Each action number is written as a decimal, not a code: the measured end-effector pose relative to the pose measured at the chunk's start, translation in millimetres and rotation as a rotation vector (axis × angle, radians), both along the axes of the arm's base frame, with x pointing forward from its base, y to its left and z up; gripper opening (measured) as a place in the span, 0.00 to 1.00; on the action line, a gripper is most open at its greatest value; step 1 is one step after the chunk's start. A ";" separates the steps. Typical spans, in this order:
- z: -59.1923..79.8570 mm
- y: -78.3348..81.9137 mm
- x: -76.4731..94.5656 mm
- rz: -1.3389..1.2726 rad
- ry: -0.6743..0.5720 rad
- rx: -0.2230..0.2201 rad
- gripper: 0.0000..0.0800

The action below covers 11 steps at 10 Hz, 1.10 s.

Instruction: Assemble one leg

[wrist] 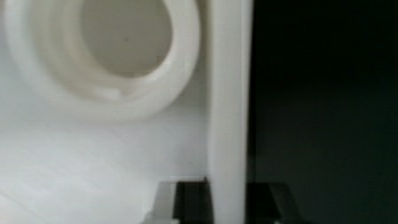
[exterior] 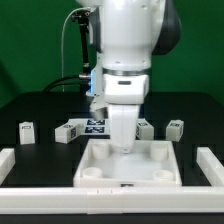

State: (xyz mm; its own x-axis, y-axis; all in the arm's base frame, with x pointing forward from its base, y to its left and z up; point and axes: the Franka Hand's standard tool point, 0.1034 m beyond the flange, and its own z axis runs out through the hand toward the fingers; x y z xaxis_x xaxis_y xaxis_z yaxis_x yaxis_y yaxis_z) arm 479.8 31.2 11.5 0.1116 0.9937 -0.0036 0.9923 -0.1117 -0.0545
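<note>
1. A white robot arm reaches straight down over a large white square plastic tray-like top (exterior: 130, 162) with round corner sockets. The top lies flat on a black table (exterior: 40, 105).
2. In the wrist view the dark two-finger gripper (wrist: 228, 203) straddles the top's thin upright rim wall (wrist: 230, 90). Its fingers (wrist: 185, 203) sit against both faces with no gap showing, so it reads as clamped on the top. The likely purpose is to slide or square up the top before any leg goes in.
3. One round white socket (wrist: 121, 55) lies just inside that wall and is empty.
4. The task's piece is a small white block-like plastic leg (exterior: 27, 131) with a black-and-white tag. It lies on the table at the exterior view's left, well apart from the gripper. A second leg (exterior: 176, 127) lies at the exterior view's right.
5. The marker board (exterior: 95, 125) lies behind the top, partly hidden by the arm.
6. White raised border rails (exterior: 110, 186) fence the table's front and sides, limiting how far the top can travel.
</note>
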 end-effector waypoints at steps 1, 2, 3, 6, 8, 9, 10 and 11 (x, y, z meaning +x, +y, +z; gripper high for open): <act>-1.8 10.1 4.4 0.005 -0.002 0.006 0.08; -3.3 15.8 7.0 0.012 0.004 0.009 0.08; -3.2 17.2 7.0 0.014 0.006 0.010 0.08; -2.7 23.4 7.3 0.015 0.003 0.016 0.08; -2.7 23.3 7.3 0.015 0.002 0.016 0.08; -2.7 23.3 7.3 0.015 0.002 0.016 0.08; -2.8 23.4 7.4 0.018 0.002 0.016 0.08; -2.9 25.4 9.3 0.066 -0.007 0.021 0.08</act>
State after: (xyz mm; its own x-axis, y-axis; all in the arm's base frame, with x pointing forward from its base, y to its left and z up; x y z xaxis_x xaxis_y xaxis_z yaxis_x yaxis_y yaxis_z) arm 489.1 56.5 8.6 0.0462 0.9988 0.0177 0.9977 -0.0453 -0.0496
